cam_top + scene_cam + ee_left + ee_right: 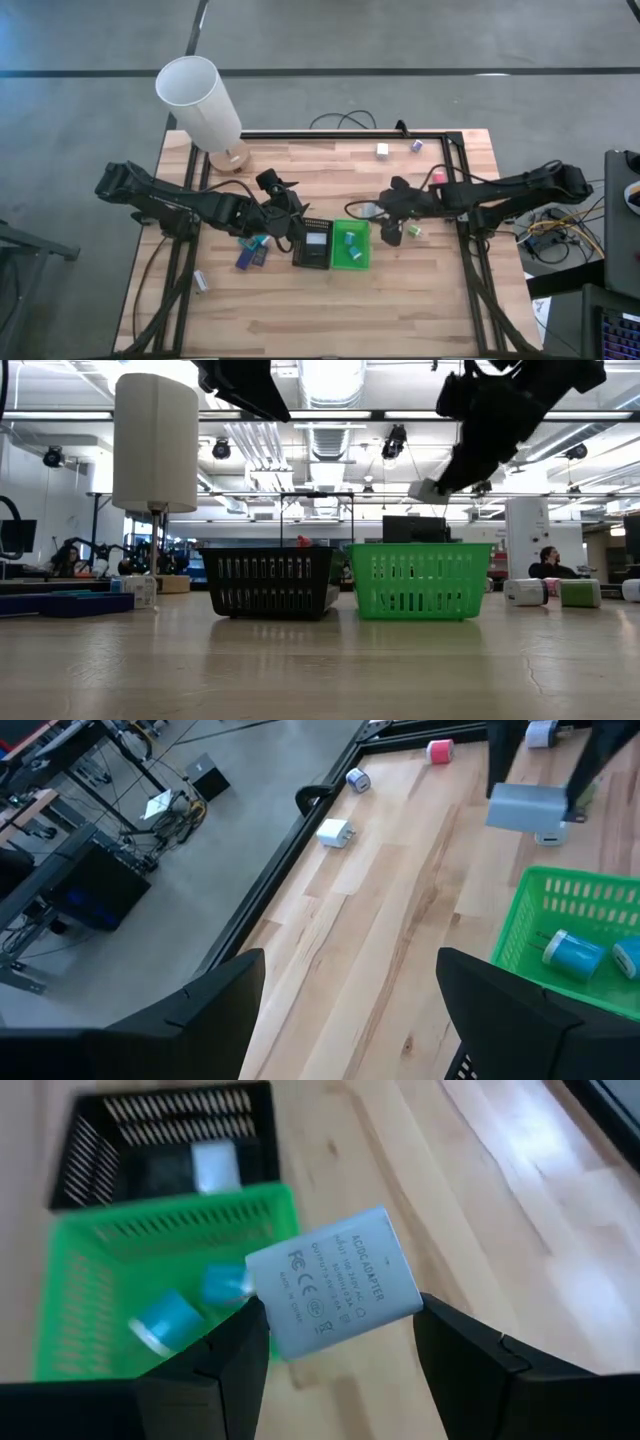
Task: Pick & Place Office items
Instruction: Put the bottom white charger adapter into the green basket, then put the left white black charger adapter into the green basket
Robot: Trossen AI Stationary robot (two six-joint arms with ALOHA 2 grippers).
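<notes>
Right fingers (335,1330) grip a white adapter (335,1278), partly hiding the green basket (70,1280); left fingers (350,990) spread, empty.

This is a robotics lab in a large open industrial hall. The low view looks past the wooden desk (330,300) to exposed ceiling ducts (250,445), strip lights (330,380), workbenches with monitors (415,528) and a seated person (548,563). A bare concrete floor (400,40), cable bundles (555,235) and black metal framing (340,134) surround the desk.

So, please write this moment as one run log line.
right gripper: holds white power adapter above green basket | left gripper: open, empty, near black basket
</notes>
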